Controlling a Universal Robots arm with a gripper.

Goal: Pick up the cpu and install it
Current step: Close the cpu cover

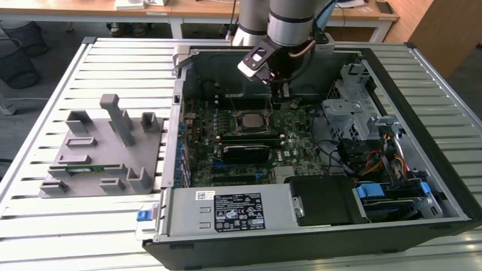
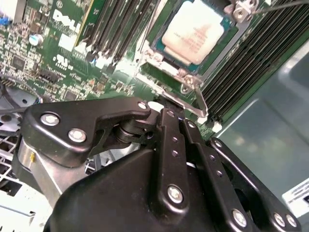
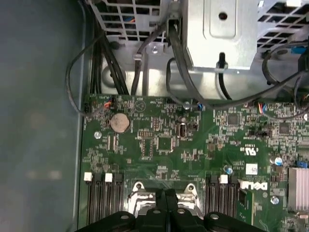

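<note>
Late in the install, with cpu [image 2: 193,31] lying in socket [image 2: 166,72] and tool [image 3: 166,194] pinched narrow, empty, just far of it; apparently calls for confirming socket latched.

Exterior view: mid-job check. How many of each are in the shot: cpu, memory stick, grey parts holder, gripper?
cpu: 1
grey parts holder: 1
green memory stick: 1, lying on the holder
gripper: 1, inside the open case
Total: 4
</note>
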